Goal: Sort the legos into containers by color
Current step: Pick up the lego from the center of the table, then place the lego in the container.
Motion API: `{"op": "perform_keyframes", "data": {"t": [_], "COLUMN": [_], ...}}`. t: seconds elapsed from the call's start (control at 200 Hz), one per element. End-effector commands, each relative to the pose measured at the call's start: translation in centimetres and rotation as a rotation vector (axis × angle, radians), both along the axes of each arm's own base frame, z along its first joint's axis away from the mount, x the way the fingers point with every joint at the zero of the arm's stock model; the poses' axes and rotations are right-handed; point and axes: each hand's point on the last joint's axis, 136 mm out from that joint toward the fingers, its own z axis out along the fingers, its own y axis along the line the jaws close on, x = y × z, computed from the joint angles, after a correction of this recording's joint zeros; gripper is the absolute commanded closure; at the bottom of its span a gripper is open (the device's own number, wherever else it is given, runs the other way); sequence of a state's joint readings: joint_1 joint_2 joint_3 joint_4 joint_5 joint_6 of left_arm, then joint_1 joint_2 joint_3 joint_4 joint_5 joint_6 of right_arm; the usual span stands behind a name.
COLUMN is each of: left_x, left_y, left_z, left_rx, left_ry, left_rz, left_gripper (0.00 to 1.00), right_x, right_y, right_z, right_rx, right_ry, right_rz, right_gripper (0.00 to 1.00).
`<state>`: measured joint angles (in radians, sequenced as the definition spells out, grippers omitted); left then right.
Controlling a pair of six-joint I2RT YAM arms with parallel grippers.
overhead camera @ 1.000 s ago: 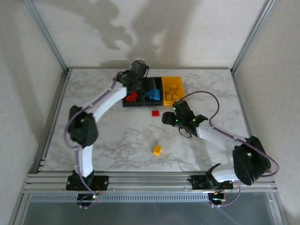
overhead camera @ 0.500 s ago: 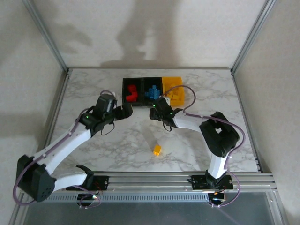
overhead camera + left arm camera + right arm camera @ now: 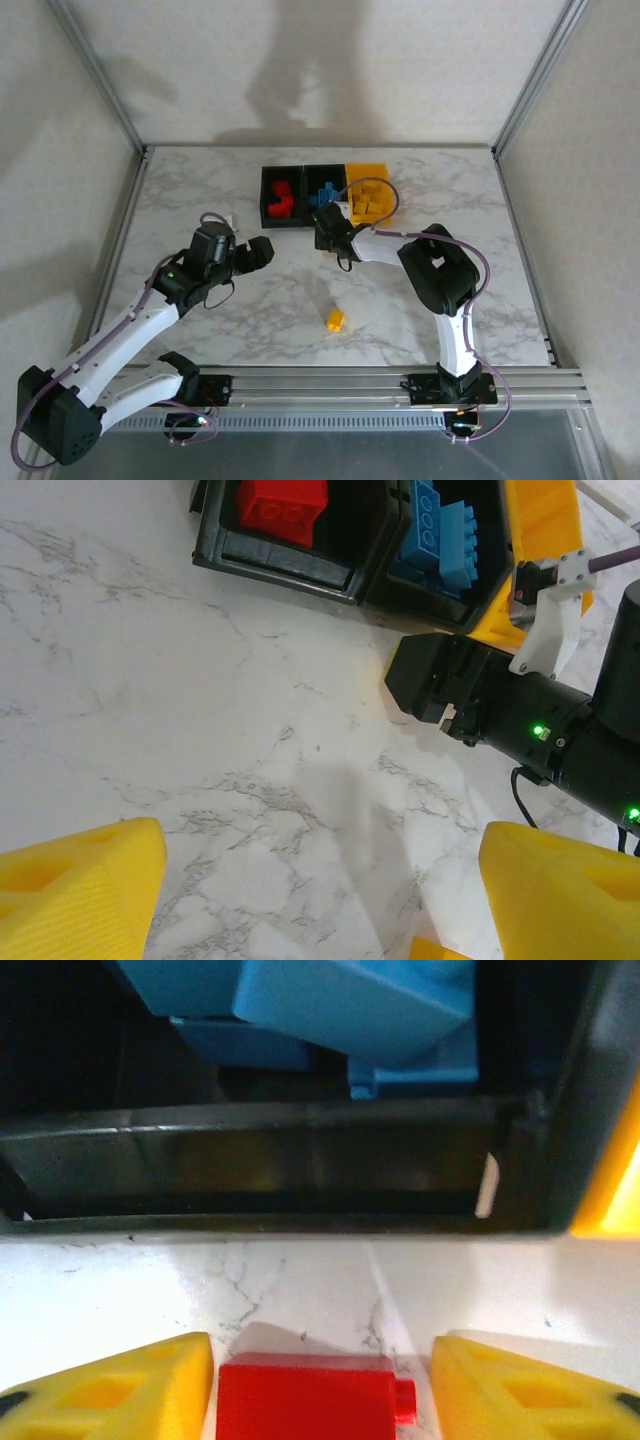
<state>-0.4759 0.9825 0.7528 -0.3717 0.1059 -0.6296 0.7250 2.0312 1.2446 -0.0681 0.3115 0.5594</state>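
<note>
Left gripper (image 3: 262, 250): jaws wide open and empty, hovering over the bare marble table (image 3: 200, 190) at mid-left. The loose yellow brick (image 3: 335, 320) sits at its 4 o'clock in the overhead view, well apart. This arm is free for it.

Bin row, left to right: red bin (image 3: 283, 222), blue bin (image 3: 325, 169), yellow bin (image 3: 368, 165).

Right gripper (image 3: 323, 224): down at table level, just in front of the blue bin's near wall. Its fingers straddle the red brick (image 3: 305, 1395), whose long axis runs finger to finger. Thin slivers of gap show on both sides, so I can't tell if it's pinched yet.

Key relation: overhead, the red bin lies at 10 o'clock from the right gripper and the blue bin is dead ahead at 12. My read: once gripped, the carry goes up and left, not straight in.
</note>
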Motion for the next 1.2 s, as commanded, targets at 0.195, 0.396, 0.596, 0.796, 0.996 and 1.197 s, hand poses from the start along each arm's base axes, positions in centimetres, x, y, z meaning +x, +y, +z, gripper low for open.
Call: {"op": "perform_keyframes", "data": {"t": [0.195, 0.396, 0.596, 0.796, 0.996, 1.197], "left_x": [0.7, 1.3, 2.2, 1.6, 0.6, -0.4], "left_y": [0.4, 0.1, 0.0, 0.5, 2.0, 3.2], "left_z": [-0.8, -1.2, -2.3, -2.7, -2.1, -2.0], "left_rx": [0.004, 0.0, -0.016, -0.036, -0.028, -0.035], "left_ry": [0.021, 0.027, 0.057, 0.057, 0.046, 0.041], "left_rz": [0.029, 0.028, 0.043, 0.07, 0.105, 0.144], "left_gripper": [0.19, 0.2, 0.2, 0.2, 0.2, 0.2], "right_x": [-2.0, -3.4, -3.2, -1.1, 2.3, 6.3], "right_y": [0.8, 1.8, 4.0, 6.8, 10.6, 13.0], "right_z": [1.4, 4.4, 8.7, 12.0, 13.2, 12.1], "right_rx": [-0.032, 0.01, 0.082, 0.102, 0.129, 0.147], "right_ry": [0.0, -0.018, -0.057, -0.104, -0.132, -0.126], "right_rz": [0.056, 0.091, 0.142, 0.196, 0.244, 0.239], "right_gripper": [0.63, 0.65, 0.65, 0.65, 0.64, 0.64]}}
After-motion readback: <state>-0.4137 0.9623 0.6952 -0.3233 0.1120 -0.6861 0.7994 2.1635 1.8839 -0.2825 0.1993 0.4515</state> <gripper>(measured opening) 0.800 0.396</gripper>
